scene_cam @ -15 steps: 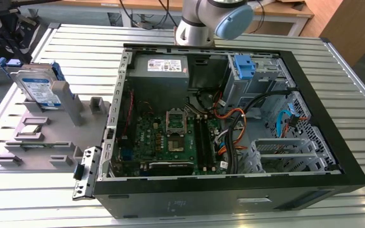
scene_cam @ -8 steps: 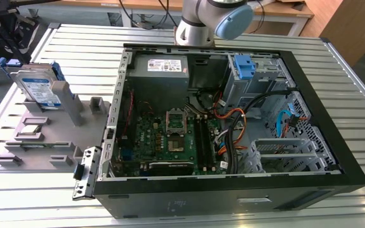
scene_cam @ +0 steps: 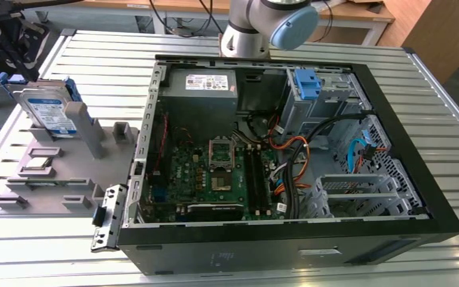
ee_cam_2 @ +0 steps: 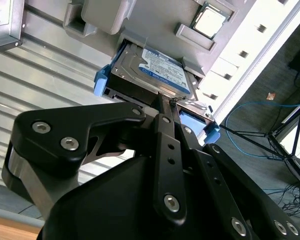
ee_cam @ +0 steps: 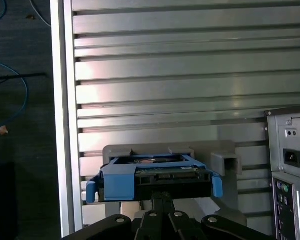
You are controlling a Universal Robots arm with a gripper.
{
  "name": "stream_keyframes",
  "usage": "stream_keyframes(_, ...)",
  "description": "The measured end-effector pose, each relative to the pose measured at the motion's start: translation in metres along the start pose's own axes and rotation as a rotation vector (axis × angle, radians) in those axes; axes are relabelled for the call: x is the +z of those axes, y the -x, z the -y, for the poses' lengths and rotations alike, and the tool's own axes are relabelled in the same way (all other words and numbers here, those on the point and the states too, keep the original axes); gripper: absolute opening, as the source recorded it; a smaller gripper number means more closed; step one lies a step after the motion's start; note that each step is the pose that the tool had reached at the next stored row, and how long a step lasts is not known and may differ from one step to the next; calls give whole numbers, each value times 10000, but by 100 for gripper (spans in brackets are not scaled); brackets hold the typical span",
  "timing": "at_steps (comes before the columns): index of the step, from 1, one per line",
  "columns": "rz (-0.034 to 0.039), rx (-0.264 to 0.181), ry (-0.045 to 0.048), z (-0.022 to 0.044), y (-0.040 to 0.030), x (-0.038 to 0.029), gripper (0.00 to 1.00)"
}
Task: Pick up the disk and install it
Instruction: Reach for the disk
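**Disk in its fixture; gripper clenched, empty and aimed at the disk's near end**

**Exterior view.** The disk stands on edge in a grey fixture on the worktop. It is outside the open computer case, on the exterior view's left. Its long axis runs upward with a slight lean, and its labelled face is turned toward the camera. The arm rises from behind the case.

**Second wrist view.** The gripper is clenched, its fingers drawn together with nothing between them. The disk, framed by its blue caddy, lies directly ahead of the gripper's tip. Its long axis runs away from the gripper, down into the fixture. Whether the tip touches the disk's near end cannot be told here. A processor chip rests in the fixture beyond the disk.

**First wrist view.** The gripper points squarely at the disk, which is seen end-on with its connector end nearest. That end lies crosswise to the gripper's line and is centred on it. The computer case sits off to one side of the gripper, well apart from the disk.

**Assessment.** The pickup has not been made, since the disk sits seated in the fixture. The relation that governs the grasp is sound: the disk is straight ahead of the gripper, on its axis.
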State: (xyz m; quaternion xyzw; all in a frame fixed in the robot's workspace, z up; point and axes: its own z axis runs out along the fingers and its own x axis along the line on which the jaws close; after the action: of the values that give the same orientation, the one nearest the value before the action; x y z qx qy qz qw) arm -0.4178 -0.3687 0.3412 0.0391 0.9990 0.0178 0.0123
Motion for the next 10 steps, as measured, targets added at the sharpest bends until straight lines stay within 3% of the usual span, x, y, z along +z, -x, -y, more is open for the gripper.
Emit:
stream_keyframes(6,-2,0,7,-1,0,0,11)
stream_keyframes(10,-11,3,132,-1,0,0,11)
